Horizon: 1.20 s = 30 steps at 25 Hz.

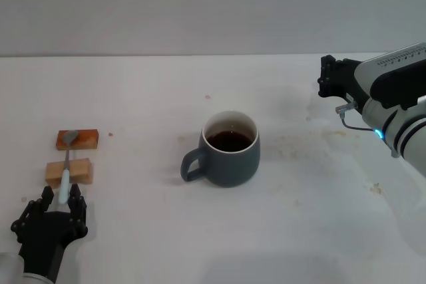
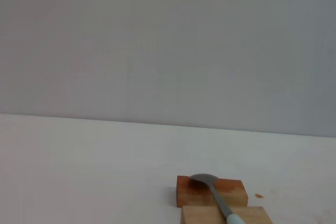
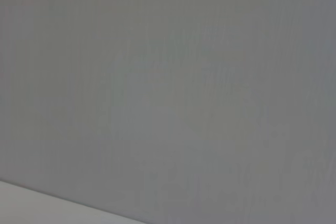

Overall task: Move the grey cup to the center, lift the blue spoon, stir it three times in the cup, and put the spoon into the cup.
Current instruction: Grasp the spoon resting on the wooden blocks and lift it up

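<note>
— Blue-grey and stout, the grey cup [image 1: 229, 149] stood about the middle of the white tabletop [image 1: 146, 98], with its loop handle turned toward the left edge and a dark liquid inside.

— And the blue spoon [image 1: 66, 172]?

— It lay close to the left edge, bridging two small wooden blocks [image 1: 69, 171]. Its metal bowl rested on the orange-brown block [image 1: 77, 139], the one farther from the robot, and its pale handle crossed the tan block nearer the front edge. The left wrist view showed the same: the bowl [image 2: 203, 180] sat on the far block, and the neck ran down over the near one.

— Where was the left gripper [image 1: 61, 199]?

— Low at the front left corner, right at the handle's end. Its black fingers [image 1: 76, 199] stood on either side of the handle tip; whether they were pressing it or only flanking it, I could not tell.

— And the right gripper [image 1: 327, 76]?

— It was raised above the tabletop near the right edge, well apart from the cup. Its fingers were shut, and its wrist camera saw only a plain grey wall.
</note>
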Each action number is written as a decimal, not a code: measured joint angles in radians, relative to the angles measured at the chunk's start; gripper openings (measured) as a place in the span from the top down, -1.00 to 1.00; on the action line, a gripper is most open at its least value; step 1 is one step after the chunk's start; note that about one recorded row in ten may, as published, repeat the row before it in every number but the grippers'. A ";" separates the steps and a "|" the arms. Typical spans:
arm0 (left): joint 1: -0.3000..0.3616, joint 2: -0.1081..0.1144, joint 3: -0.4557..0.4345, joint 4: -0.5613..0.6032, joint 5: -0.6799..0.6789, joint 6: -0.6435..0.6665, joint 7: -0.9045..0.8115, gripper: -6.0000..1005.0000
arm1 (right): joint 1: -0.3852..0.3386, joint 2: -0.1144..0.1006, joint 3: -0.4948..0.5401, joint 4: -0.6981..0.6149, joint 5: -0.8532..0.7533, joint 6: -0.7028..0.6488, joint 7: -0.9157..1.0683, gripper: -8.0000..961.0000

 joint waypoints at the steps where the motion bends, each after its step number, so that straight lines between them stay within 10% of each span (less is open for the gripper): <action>1: 0.000 0.000 0.000 0.000 0.000 0.000 0.000 0.15 | 0.000 0.000 0.000 0.001 0.000 0.001 0.000 0.95; 30: -0.005 0.002 0.012 0.003 0.000 0.021 0.003 0.43 | 0.000 0.000 -0.003 0.005 0.000 0.014 0.000 0.95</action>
